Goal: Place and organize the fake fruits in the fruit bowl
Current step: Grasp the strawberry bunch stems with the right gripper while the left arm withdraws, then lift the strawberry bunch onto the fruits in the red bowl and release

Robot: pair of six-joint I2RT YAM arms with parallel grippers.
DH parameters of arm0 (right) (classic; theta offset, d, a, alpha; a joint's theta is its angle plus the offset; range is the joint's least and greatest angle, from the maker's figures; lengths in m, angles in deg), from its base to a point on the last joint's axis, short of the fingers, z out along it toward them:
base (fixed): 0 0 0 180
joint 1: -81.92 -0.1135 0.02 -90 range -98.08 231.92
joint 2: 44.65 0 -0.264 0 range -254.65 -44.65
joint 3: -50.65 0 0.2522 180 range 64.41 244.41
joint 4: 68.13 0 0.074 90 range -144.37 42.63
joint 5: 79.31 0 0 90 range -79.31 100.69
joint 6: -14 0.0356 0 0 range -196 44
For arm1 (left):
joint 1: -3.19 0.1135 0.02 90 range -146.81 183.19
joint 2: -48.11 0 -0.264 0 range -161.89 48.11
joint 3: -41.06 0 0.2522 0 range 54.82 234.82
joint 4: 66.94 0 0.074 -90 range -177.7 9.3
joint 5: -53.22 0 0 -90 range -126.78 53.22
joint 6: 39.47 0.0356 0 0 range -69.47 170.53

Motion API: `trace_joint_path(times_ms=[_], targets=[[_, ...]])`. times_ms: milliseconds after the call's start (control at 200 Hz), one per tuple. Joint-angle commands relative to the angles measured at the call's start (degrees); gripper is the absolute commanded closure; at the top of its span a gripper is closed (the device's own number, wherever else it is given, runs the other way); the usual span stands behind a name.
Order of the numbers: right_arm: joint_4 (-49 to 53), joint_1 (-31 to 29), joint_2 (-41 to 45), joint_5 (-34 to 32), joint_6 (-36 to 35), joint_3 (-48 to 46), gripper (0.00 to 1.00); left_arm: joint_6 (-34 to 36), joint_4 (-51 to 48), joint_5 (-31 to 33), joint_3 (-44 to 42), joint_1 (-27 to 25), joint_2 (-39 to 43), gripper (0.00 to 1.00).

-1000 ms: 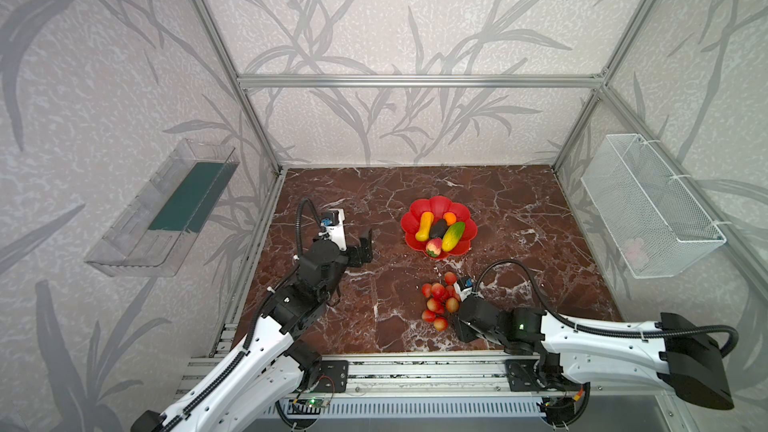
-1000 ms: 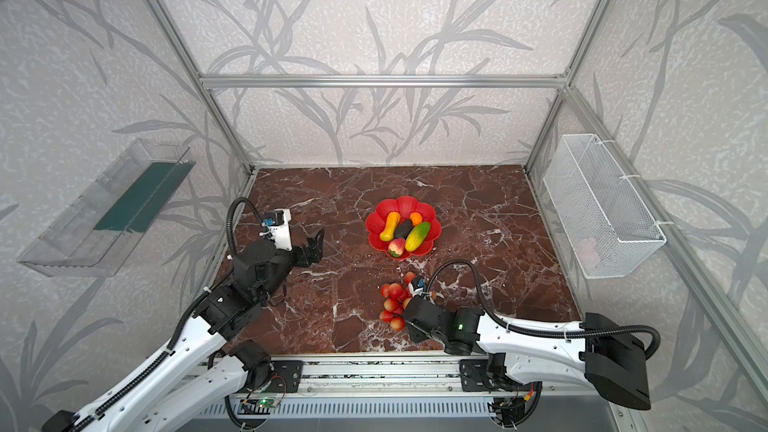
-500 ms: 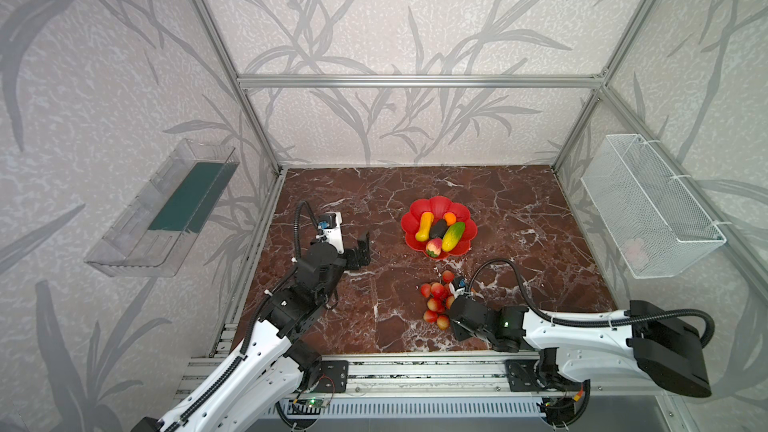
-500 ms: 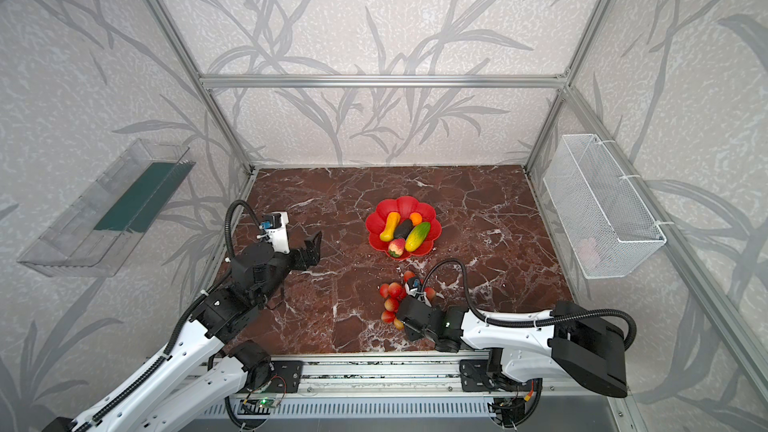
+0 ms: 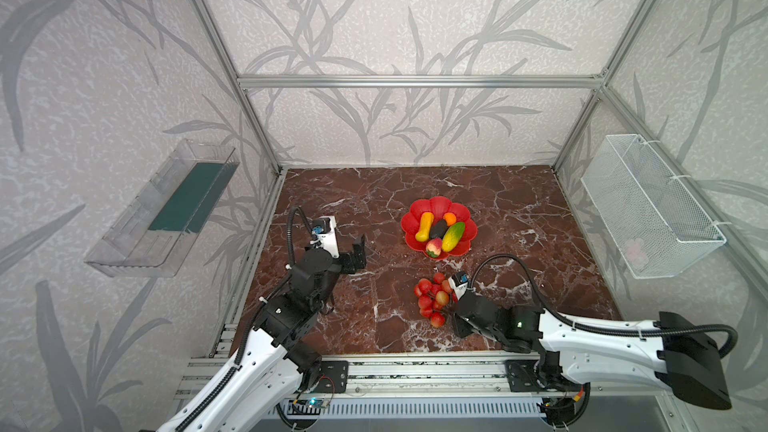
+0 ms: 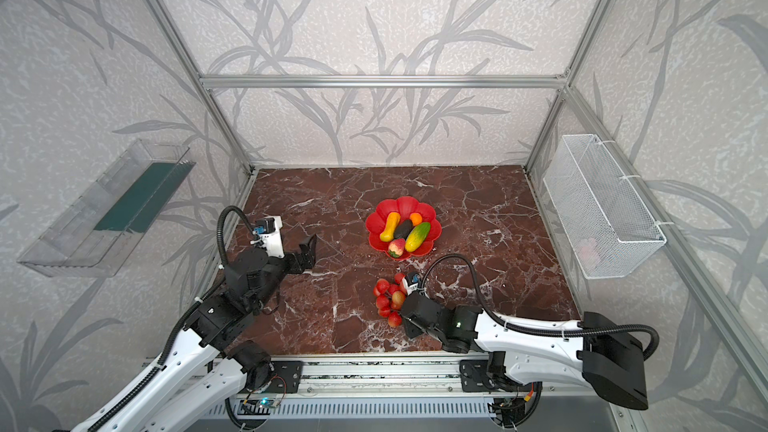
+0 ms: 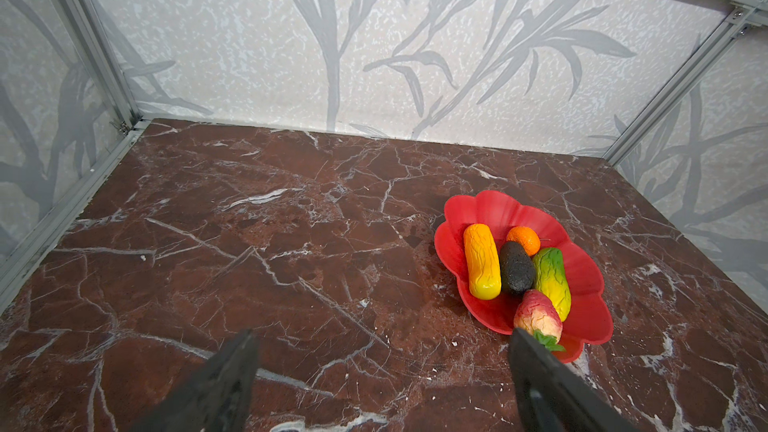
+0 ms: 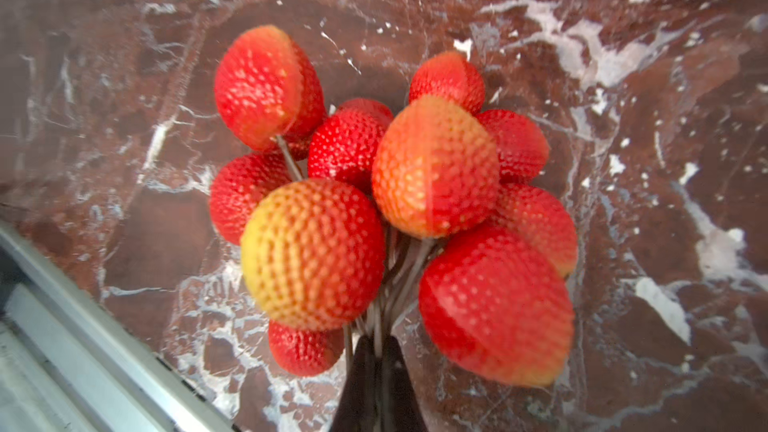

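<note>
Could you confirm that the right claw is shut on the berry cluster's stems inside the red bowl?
Not inside: the right claw is shut on the cluster, at its stems, over the table, outside the bowl, as both top views show.

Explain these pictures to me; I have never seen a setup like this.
Two robot arms work over a marble table. Two pictures look down from overhead and show nearly the same view. The other two come from a camera on each arm's wrist. A red bowl holds five fake fruits. A cluster of red balls is outside it, nearer the arms. The right gripper is shut on the cluster's thin stems. The left gripper is open, holds nothing and faces the bowl.
</note>
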Motion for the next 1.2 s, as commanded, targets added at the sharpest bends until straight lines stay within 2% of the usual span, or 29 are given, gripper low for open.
trace_joint_path(times_ms=[0,185,355,495,570,800,930,1095,1195], targets=[[4.5,0.0,4.5,-1.8,-4.2,3.6,1.00,-0.2,-0.4,0.5,-0.7,0.3,1.0,0.06],[8.8,0.0,8.8,-3.0,-9.6,9.2,1.00,-0.3,-0.3,0.1,-1.0,0.4,1.4,0.06],[8.8,1.2,7.5,-3.2,-14.6,15.2,1.00,-0.1,-0.4,-0.2,-1.0,0.4,1.8,0.06],[5.3,7.9,3.5,2.9,-18.0,19.1,1.00,0.4,0.3,-1.9,-1.2,0.4,2.8,0.06],[2.1,13.9,0.8,7.0,-19.7,20.4,1.00,0.8,1.1,-3.4,-1.6,0.5,3.3,0.06],[-5.5,27.8,-10.7,18.8,-22.8,24.5,1.00,2.7,3.5,-11.0,-2.1,0.5,2.9,0.05],[-7.9,32.7,-17.7,21.9,-25.4,27.3,1.00,3.2,4.8,-14.7,-2.3,0.5,2.1,0.05],[-13.7,37.4,-24.9,28.4,-25.7,30.2,1.00,2.8,5.5,-15.2,-2.7,0.6,1.7,0.05],[-15.1,38.5,-28.9,29.4,-26.8,32.0,1.00,2.9,5.7,-14.9,-2.9,0.6,1.6,0.05]])
